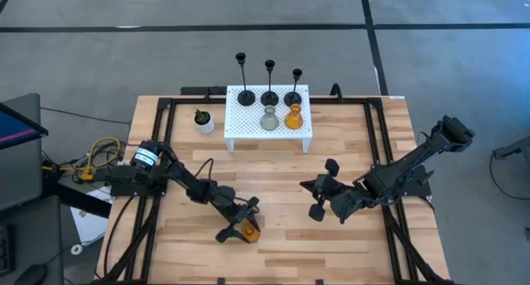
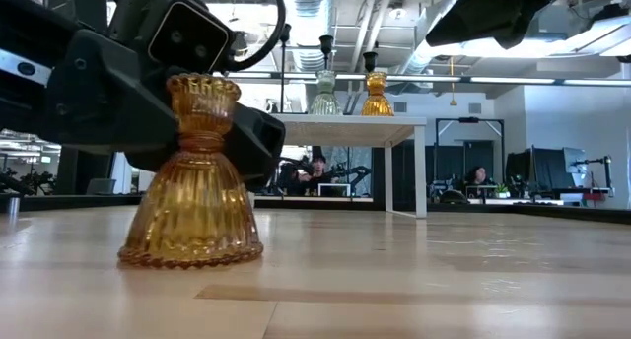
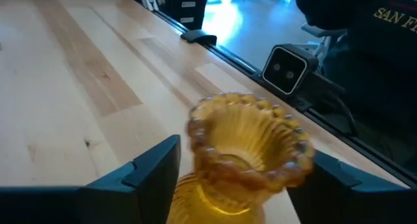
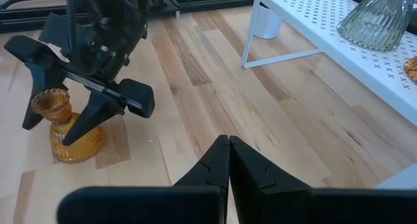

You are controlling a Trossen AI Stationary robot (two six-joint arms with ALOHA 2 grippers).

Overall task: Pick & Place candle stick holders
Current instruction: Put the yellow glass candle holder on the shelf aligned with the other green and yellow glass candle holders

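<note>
One amber glass holder (image 1: 249,232) stands upright on its base on the bare table at the near left; it also shows in the low view (image 2: 192,181). My left gripper (image 1: 240,221) is open, with its fingers on either side of the holder's beaded top rim (image 3: 247,142) and a small gap on each side. My right gripper (image 4: 228,146) is shut and empty over the table's middle right (image 1: 310,188). On the white perforated stand (image 1: 240,123) stand three black thin-stemmed holders (image 1: 270,96), a clear-grey glass one (image 1: 269,119) and a second amber one (image 1: 294,118).
A small white pot with a green plant (image 1: 204,120) stands left of the stand. Black frame rails (image 1: 157,152) run along the table's left, right and far sides. Bare wood lies between the two grippers and in front of the stand.
</note>
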